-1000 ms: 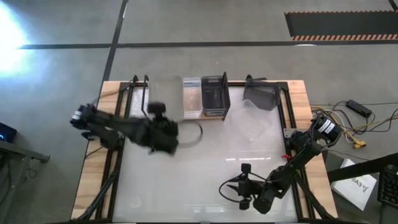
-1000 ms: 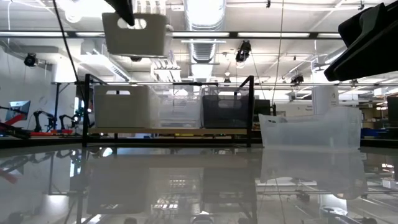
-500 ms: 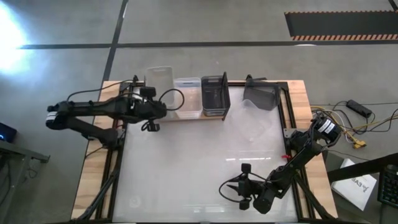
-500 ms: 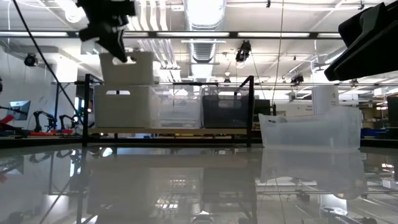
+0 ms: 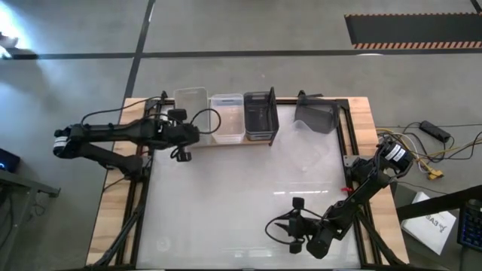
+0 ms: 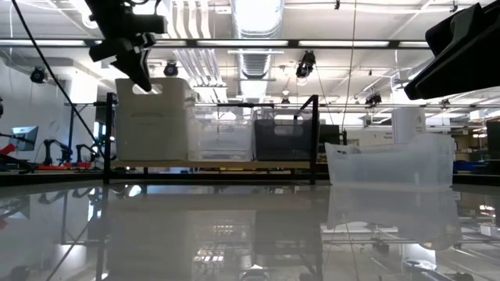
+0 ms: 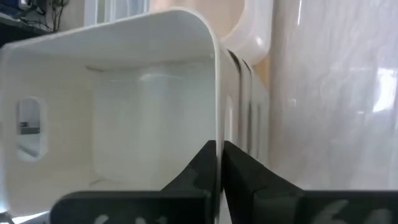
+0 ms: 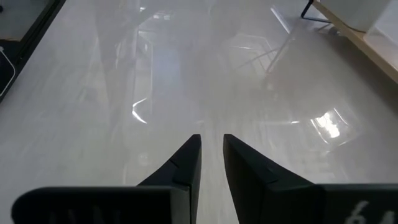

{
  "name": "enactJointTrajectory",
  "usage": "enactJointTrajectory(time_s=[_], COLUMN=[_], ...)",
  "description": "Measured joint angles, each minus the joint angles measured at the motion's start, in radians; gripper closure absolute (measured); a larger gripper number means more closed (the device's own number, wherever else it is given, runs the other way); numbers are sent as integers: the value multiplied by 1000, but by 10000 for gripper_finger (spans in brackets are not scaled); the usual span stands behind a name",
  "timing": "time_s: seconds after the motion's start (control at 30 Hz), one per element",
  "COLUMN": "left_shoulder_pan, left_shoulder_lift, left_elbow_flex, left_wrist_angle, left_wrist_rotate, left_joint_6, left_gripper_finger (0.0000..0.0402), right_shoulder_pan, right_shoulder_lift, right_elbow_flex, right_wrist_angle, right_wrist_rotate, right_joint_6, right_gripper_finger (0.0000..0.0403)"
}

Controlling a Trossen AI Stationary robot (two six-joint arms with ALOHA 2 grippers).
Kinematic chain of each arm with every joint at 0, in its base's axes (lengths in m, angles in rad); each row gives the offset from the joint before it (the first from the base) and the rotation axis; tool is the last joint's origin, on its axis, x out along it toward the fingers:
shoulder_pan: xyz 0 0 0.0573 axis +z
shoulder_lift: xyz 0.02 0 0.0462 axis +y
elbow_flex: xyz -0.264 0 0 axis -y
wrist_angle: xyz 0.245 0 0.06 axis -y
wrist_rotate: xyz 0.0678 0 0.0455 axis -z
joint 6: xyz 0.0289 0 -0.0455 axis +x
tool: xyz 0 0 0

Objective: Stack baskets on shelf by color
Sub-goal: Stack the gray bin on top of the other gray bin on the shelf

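Left gripper (image 7: 219, 163) is clamped on the near wall of the whitish light grey basket (image 5: 190, 100), fingers pinching the rim. That basket sits at the left end of the shelf (image 5: 257, 143), nested in another whitish one under it; its rim stands higher than the neighbours in the low view. Just past the gripper to its right on the shelf: clear basket (image 5: 227, 117), then dark grey basket (image 5: 260, 115), touching side by side. A second clear basket (image 5: 316, 117) sits off the shelf on the white tabletop (image 5: 248, 196), well right of the left gripper. Right gripper (image 8: 211, 155) waits low over the table's near right area, fingers slightly apart, holding nothing.
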Motion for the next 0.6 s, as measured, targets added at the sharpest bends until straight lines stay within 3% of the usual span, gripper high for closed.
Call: enactJointTrajectory(time_s=[0.43, 0.6], left_shoulder_pan=[30, 46], left_shoulder_lift=[2, 0], left_elbow_flex=[14, 13], left_wrist_angle=[-1, -1], left_wrist_rotate=[-2, 20], left_joint_6=[27, 27], left_gripper_finger=[399, 355], right_shoulder_pan=[0, 0], right_shoulder_lift=[0, 0], right_elbow_flex=[0, 0], right_wrist_angle=[0, 0], right_wrist_rotate=[0, 0], right_joint_6=[0, 5], right_gripper_finger=[344, 342])
